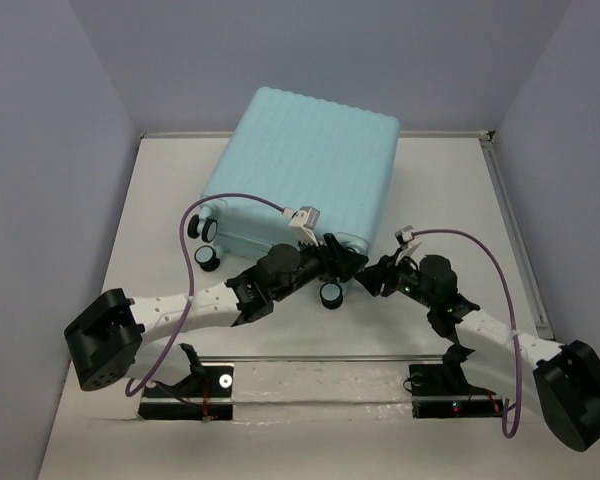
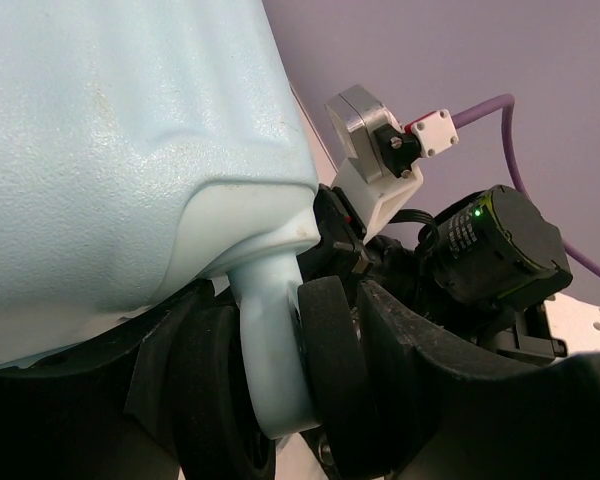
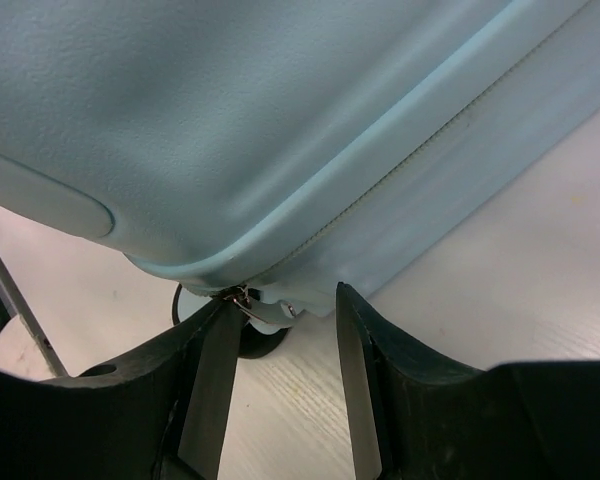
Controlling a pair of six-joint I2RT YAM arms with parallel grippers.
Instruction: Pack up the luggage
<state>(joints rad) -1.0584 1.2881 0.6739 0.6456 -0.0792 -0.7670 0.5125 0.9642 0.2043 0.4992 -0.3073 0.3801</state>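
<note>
The luggage (image 1: 310, 160) is a pale aqua ribbed hard-shell suitcase. It lies flat and closed on the table, with its wheeled end toward me. My left gripper (image 1: 343, 262) is at the near right corner. In the left wrist view its jaws (image 2: 280, 385) are closed around a black twin caster wheel (image 2: 330, 370) and its blue fork under the shell (image 2: 110, 150). My right gripper (image 1: 373, 277) is open at the same corner. In the right wrist view (image 3: 283, 300) its fingers straddle the zipper seam of the shell (image 3: 230, 120). A metal zipper pull (image 3: 242, 298) sits by the left fingertip.
Another caster (image 1: 332, 294) hangs below the left gripper. Two more (image 1: 206, 243) are at the luggage's near left corner. The right arm's wrist (image 2: 490, 255) is close beside the left gripper. Grey walls surround the table, and a rail (image 1: 515, 230) runs along its right edge.
</note>
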